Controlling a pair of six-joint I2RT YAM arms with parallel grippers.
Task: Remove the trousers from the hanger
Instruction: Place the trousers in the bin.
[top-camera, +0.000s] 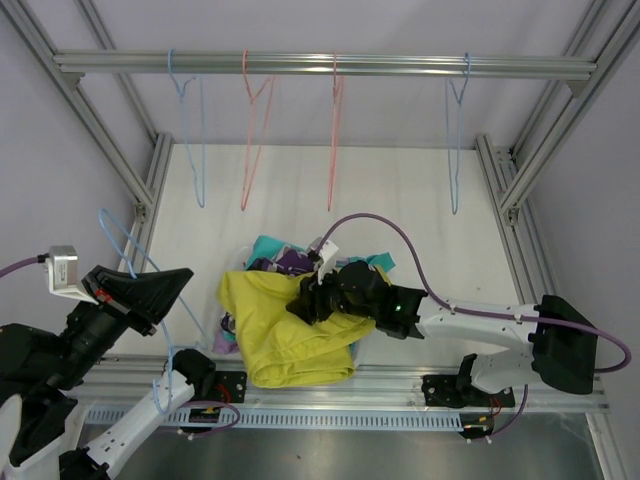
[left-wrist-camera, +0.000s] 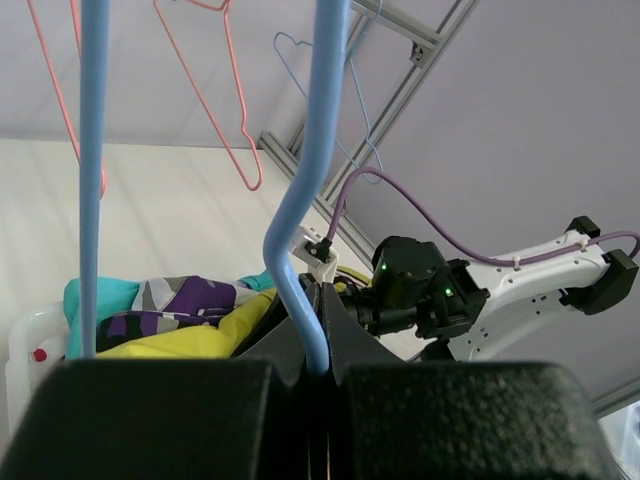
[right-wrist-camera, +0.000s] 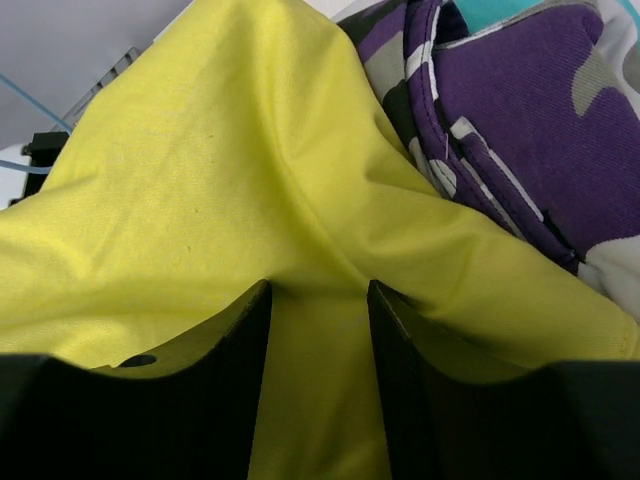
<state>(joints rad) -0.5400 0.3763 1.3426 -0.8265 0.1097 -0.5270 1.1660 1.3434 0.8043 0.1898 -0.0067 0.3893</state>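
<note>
Right wrist view: the right gripper (right-wrist-camera: 320, 300) has a fold of the yellow trousers (right-wrist-camera: 200, 180) between its two part-open fingers. The purple, white and black camouflage trousers (right-wrist-camera: 520, 110) lie right beside the yellow trousers, touching them. The yellow trousers lie on top of the pile on the white table (top-camera: 400, 190), the teal trousers (top-camera: 265, 247) poke out just behind them, and off to their left the left gripper (left-wrist-camera: 318, 325) is closed tight on a blue hanger (left-wrist-camera: 300, 200).
</note>
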